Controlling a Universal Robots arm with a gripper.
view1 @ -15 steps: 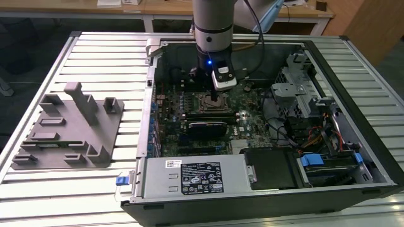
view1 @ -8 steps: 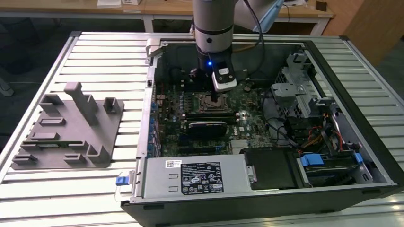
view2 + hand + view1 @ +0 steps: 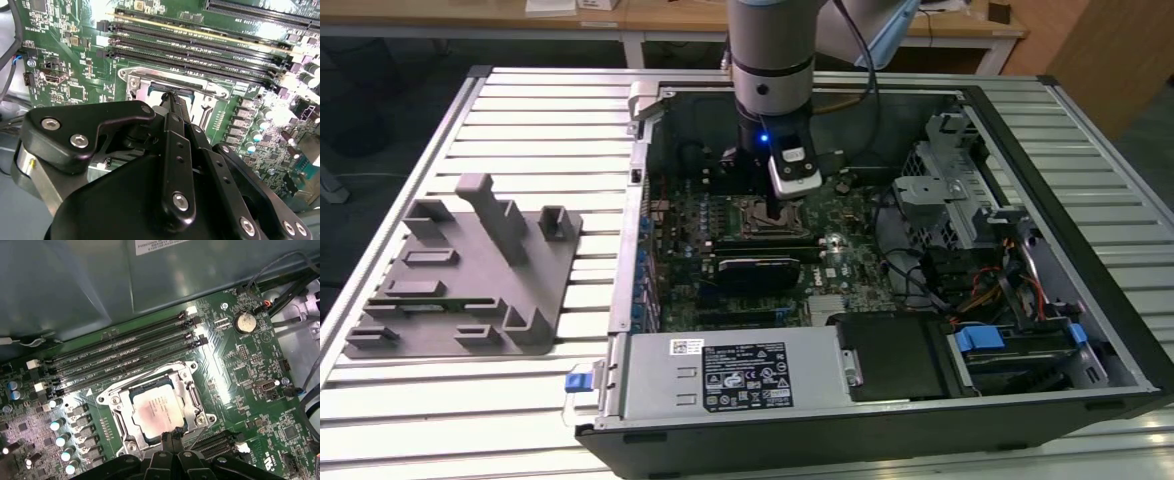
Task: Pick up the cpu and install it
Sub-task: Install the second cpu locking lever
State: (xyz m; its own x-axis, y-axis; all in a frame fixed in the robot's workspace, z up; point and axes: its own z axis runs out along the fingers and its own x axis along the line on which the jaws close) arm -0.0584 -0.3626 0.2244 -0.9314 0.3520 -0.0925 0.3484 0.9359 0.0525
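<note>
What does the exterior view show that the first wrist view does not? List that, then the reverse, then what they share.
Exterior view: the grey fixture on the slatted table at that view's left, the open computer case, its power supply, and the arm reaching down into the case.

First wrist view: the cpu lying inside the socket's metal frame, the memory slots and a coin battery.

Both: the green motherboard, the socket and the pincer right over the socket.

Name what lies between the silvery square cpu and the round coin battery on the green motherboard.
In the first wrist view, the socket's metal frame and bare board lie between the cpu and the battery.
</note>
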